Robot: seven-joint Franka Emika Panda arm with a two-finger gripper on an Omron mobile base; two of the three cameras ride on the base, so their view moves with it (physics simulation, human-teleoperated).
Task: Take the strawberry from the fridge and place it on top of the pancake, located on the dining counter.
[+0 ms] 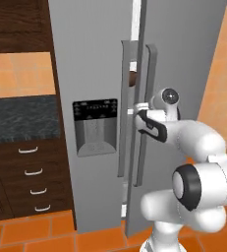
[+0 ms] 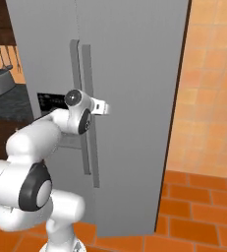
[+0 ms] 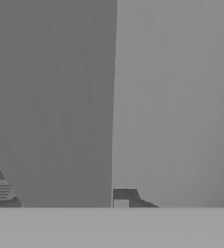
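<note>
Clearly the step in hand is opening the fridge (image 1: 95, 74): the hand (image 1: 137, 111) is at the right door's long vertical handle (image 1: 151, 113), roughly halfway up it and level with the black dispenser panel (image 1: 95, 127) on the left door. In the left base view that right door already stands a little ajar, with a narrow bright slit at the top between the two doors and a small brown round thing (image 1: 132, 78) showing in the gap (not the berry, which is red). In the right base view the hand (image 2: 103, 107) meets the same handle (image 2: 88, 88) from the side. Whether its fingers are apart, together or clamped on the handle I cannot tell; they are hidden against the grey bar in both base views, and the hand view gives little beyond flat grey door surface with a vertical seam.

The strawberry is presumably inside, on a shelf behind the doors; none of it can be made out through the gap. The pancake and the dining counter are elsewhere in the room.

By my judgement the next move calls for a firm hold on the handle and a pull that follows the door's arc about its hinge on the right edge, wide enough to clear a way to the shelves. A straight tug could slip the fingers off the bar.
</note>
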